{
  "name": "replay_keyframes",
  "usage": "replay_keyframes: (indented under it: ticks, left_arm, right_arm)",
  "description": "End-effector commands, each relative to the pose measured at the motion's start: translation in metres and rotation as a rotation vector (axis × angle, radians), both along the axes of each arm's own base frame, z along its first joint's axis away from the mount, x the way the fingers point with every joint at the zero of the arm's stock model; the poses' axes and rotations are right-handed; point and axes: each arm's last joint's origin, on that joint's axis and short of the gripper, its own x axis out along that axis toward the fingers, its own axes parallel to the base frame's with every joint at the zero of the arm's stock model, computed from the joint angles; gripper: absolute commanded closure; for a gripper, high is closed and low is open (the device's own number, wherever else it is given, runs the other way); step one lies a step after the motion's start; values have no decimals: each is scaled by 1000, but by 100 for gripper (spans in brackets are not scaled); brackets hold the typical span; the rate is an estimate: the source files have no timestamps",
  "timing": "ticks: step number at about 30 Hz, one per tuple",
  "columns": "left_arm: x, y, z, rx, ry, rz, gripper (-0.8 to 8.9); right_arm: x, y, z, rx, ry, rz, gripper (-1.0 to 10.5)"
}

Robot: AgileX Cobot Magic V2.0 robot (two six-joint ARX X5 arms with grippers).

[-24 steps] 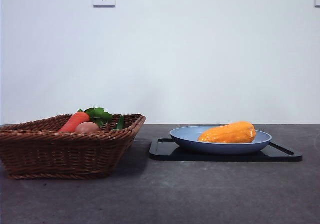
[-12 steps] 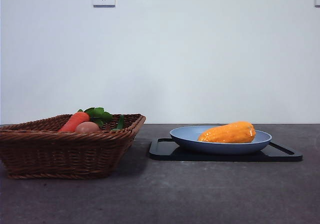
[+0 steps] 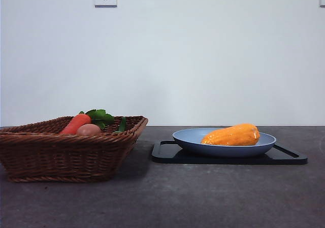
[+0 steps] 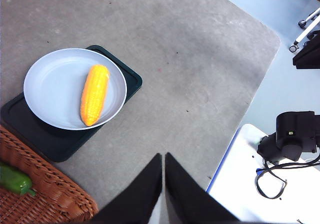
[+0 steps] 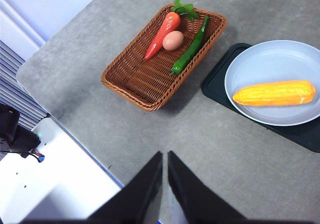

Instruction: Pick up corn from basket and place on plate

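The yellow-orange corn [image 3: 232, 135] [image 4: 94, 95] [image 5: 275, 93] lies on its side in the light-blue plate [image 3: 189, 138] [image 4: 52, 77] [image 5: 260, 64], with no gripper touching it. The brown wicker basket [image 3: 66, 154] [image 5: 145, 77] [image 4: 35, 194] stands to the plate's left. My left gripper [image 4: 163, 156] hangs high above the table beside the plate, jaws shut and holding nothing. High over the table's near part, my right gripper [image 5: 164, 154] is also shut and holds nothing. Neither arm shows in the front view.
The plate rests on a flat black tray [image 3: 167, 154] [image 4: 55, 144] [image 5: 212, 82]. Inside the basket lie a carrot [image 3: 75, 123] [image 5: 162, 28], a pinkish egg [image 3: 88, 129] [image 5: 173, 40] and a green pepper [image 5: 190, 52] [image 4: 14, 180]. The table's edges [image 4: 272, 44] [image 5: 30, 77] show in both wrist views.
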Motion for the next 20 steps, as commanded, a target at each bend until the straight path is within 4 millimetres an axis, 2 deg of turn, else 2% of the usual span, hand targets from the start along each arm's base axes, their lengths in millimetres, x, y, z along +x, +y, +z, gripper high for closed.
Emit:
replay_keyframes:
  ticks: [1, 7, 13, 17, 20]
  left_arm:
    - [1, 5, 10, 0, -98, -7, 806]
    - [6, 39, 29, -51, -305, 89, 806]
    - [-4, 92, 48, -87, -516, 304, 806]
    - [-19, 124, 41, -105, -658, 474, 806]
    - [-32, 140, 22, -108, -768, 582, 806]
  right_arm:
    - [-1, 0, 6, 12, -23, 2, 943]
    - [-1, 0, 6, 12, -24, 1, 943]
    - [-1, 0, 6, 12, -24, 2, 943]
    - [-1, 0, 6, 12, -24, 2, 943]
    - [-1, 0, 6, 12, -23, 2, 943]
